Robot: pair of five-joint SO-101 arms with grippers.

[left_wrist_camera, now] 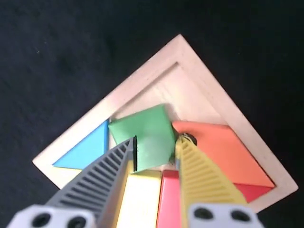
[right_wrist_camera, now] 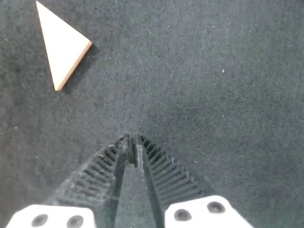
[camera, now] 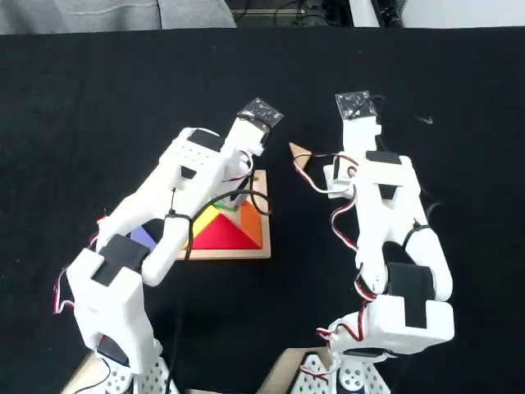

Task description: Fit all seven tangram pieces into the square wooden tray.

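Left of centre in the high view sits the wooden tray (camera: 238, 252). My left pincer (left_wrist_camera: 158, 145) hangs over it, clamped on the green piece (left_wrist_camera: 142, 130), which sits skewed between the blue triangle (left_wrist_camera: 83, 152) and the orange piece (left_wrist_camera: 223, 152). Bare tray floor shows beyond it. I'd twist the green piece until its edges match its neighbours, lower it flat, then let go. Near frame centre the pale triangle (right_wrist_camera: 59, 45) lies loose on the black surface (right_wrist_camera: 213, 71). Further right, my right pincer (right_wrist_camera: 133, 142) is pressed together on nothing.
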